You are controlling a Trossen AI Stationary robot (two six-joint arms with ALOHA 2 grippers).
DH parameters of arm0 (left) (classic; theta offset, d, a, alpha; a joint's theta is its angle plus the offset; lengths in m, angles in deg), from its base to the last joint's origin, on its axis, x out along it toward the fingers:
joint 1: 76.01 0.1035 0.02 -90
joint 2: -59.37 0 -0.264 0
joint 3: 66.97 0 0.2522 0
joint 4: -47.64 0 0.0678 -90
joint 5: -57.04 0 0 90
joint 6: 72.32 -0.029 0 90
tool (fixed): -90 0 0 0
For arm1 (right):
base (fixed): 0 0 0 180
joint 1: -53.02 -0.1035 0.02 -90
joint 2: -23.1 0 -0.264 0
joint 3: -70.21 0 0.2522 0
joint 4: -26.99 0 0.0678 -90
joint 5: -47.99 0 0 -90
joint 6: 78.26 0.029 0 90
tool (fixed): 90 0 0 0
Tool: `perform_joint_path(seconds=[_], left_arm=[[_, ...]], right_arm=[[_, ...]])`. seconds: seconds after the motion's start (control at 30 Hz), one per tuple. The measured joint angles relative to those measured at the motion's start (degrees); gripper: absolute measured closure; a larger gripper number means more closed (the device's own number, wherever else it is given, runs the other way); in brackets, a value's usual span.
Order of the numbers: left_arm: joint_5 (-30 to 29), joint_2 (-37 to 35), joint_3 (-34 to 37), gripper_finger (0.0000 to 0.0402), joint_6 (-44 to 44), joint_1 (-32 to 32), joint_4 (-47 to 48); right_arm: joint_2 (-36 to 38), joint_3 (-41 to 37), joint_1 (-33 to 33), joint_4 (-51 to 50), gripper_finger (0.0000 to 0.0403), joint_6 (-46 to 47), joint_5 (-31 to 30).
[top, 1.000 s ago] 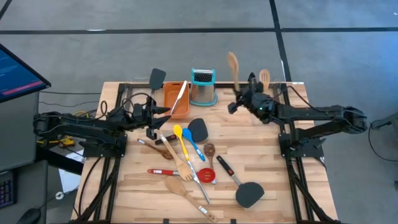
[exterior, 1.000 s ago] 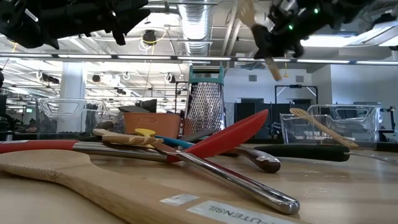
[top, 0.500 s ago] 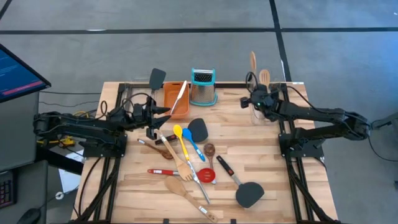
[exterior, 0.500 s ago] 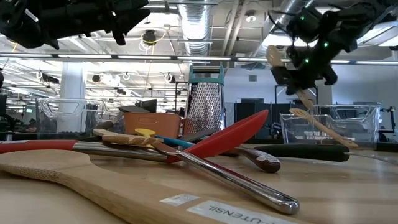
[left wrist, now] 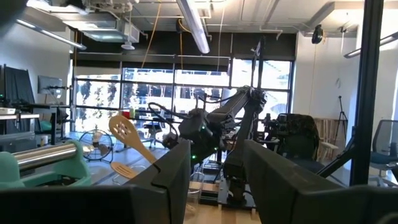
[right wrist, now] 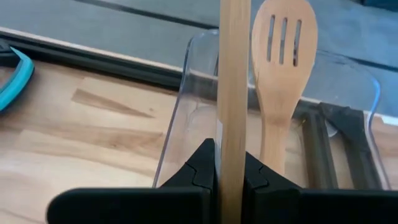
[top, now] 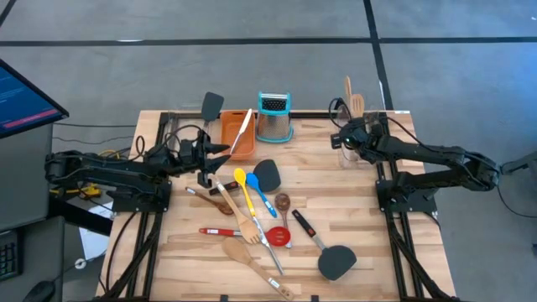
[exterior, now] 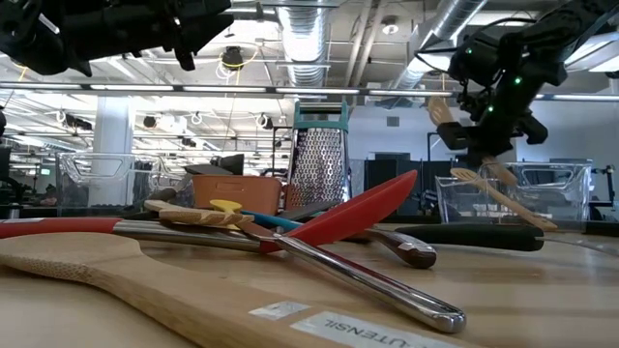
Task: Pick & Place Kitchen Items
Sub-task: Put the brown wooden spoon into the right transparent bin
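While clamped tight, right tool (right wrist: 230,171) grips wooden spoon (right wrist: 233,81) handle.

Right claw (right wrist: 231,176) clamped tight at the table's far right; left claw (left wrist: 214,171) parted, raised.

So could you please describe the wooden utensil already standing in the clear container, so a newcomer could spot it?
Look to the table's far right corner, where a clear container stands. Inside it leans a wooden slotted spatula, head up. Unlike the plain wooden handle gripped in the right claw beside it, its head has three slots.
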State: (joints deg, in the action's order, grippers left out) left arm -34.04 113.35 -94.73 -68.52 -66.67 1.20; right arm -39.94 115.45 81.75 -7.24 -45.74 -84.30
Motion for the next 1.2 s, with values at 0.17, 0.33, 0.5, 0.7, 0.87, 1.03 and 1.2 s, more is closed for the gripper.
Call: perform_joint_path(seconds=[0.17,0.33,0.5,0.7,0.87,1.03,1.2], left_arm=[[0.0,0.0,0.0,0.027,0.0,0.0,0.0],[0.0,0.0,0.0,0.027,0.1,0.0,0.0],[0.0,0.0,0.0,0.027,0.1,0.0,0.0],[0.0,0.0,0.0,0.027,0.1,0.0,0.0],[0.0,0.0,0.0,0.027,0.1,0.0,0.0],[0.0,0.0,0.0,0.027,0.1,0.0,0.0],[0.0,0.0,0.0,0.027,0.1,0.0,0.1]], right_arm=[[0.0,0.0,0.0,-2.1,0.0392,2.6,1.9],[0.0,0.0,0.2,-5.3,0.0392,6.0,3.3],[0.0,0.0,1.5,-5.8,0.0392,6.1,5.1],[0.0,0.0,3.0,-5.8,0.0392,6.1,8.5],[0.0,0.0,3.3,-5.8,0.0388,6.1,9.7],[0.0,0.0,3.3,-5.8,0.0384,6.1,9.9],[0.0,0.0,3.2,-5.8,0.0383,6.1,9.9]])
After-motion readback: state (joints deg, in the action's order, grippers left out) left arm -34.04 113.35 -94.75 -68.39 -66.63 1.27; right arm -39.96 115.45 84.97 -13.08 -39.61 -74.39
